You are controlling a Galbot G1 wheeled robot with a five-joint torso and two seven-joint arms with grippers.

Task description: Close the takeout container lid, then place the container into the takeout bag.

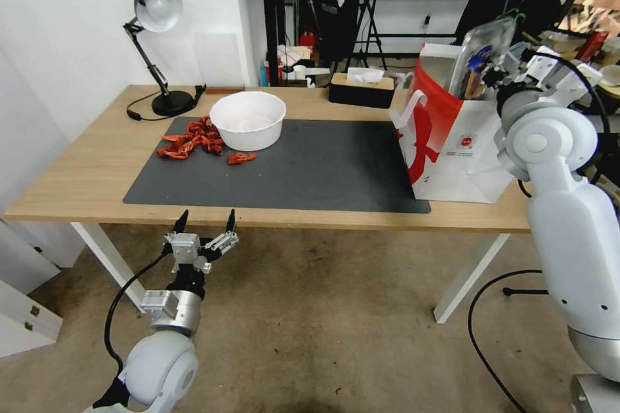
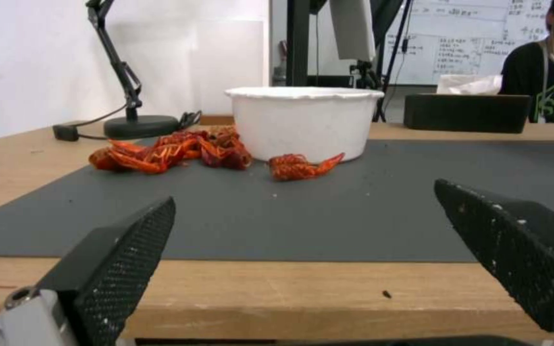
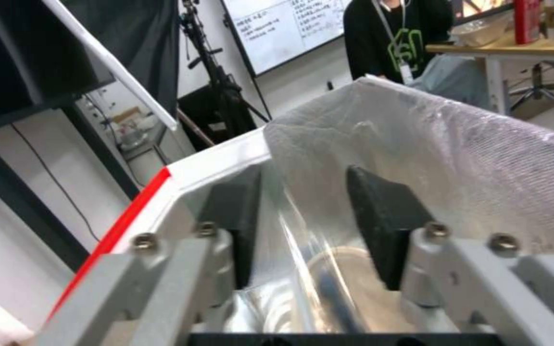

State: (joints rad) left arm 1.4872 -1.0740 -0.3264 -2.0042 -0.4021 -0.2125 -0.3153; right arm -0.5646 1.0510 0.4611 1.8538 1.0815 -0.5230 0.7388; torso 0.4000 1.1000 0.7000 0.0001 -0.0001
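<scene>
The takeout container, a clear clamshell with dark blue berries inside, stands on edge, half sunk in the open top of the takeout bag. Its lid looks pressed flat against the berry half. My right gripper is letting go of the container from the right, at the bag's mouth. In the right wrist view the fingers open around clear plastic above the bag's silvery lining and white rim. My left gripper is held open at the table's front edge, a little above the table top, its fingers wide apart.
A white bowl and a pile of red crayfish sit at the back left of the grey mat. A desk lamp stands far left, and a tissue box sits behind the mat.
</scene>
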